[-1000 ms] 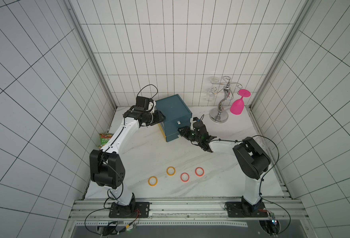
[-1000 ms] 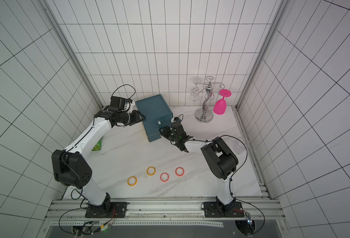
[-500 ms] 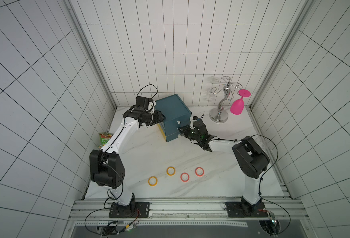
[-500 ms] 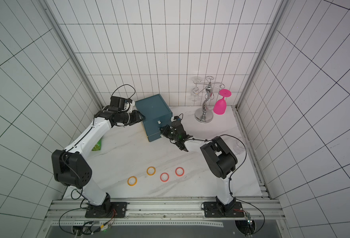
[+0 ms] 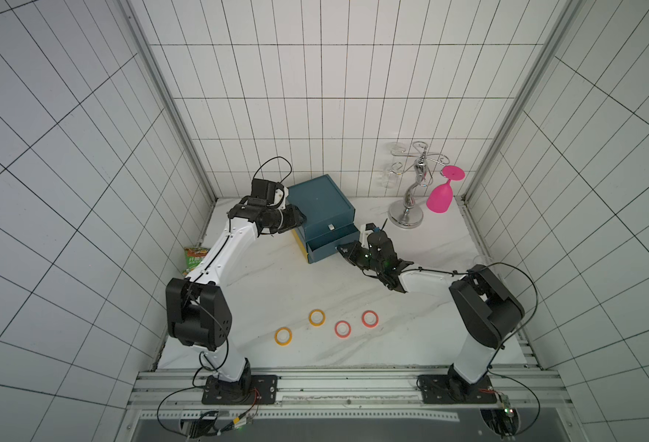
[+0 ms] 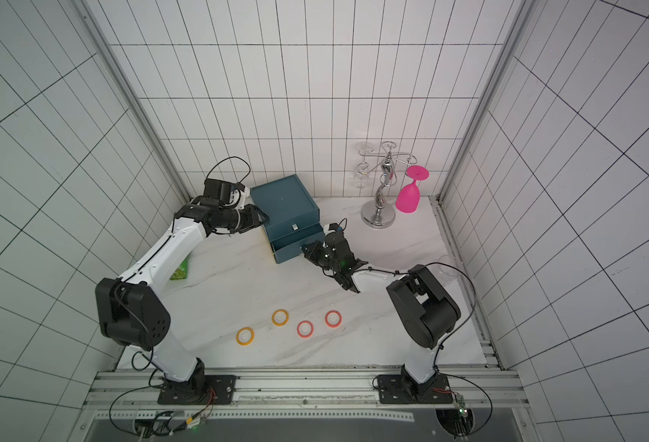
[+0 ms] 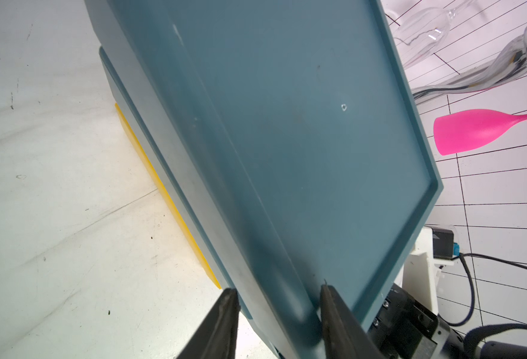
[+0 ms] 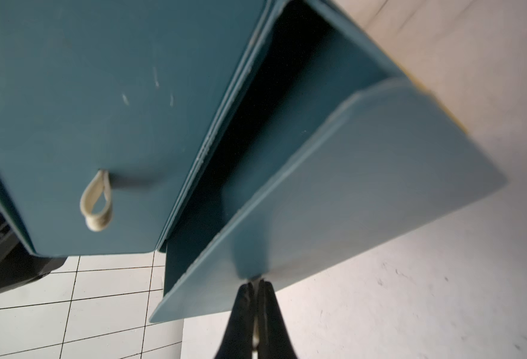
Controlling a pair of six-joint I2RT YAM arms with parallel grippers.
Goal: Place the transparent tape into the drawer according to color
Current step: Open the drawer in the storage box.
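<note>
Both the left arm (image 5: 219, 264) and the right arm (image 5: 426, 279) have smooth white link shells and bulky black joint housings, thin black cables looping along them, and black base plates (image 5: 238, 388). The left end effector (image 7: 276, 298) and right end effector (image 8: 257, 286) carry tapering matt black fingers (image 7: 221, 323)

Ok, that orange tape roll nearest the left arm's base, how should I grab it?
Probably from straight above: the orange tape roll lies flat on the table, so pinch its rim, one finger in the open centre, one outside.
</note>
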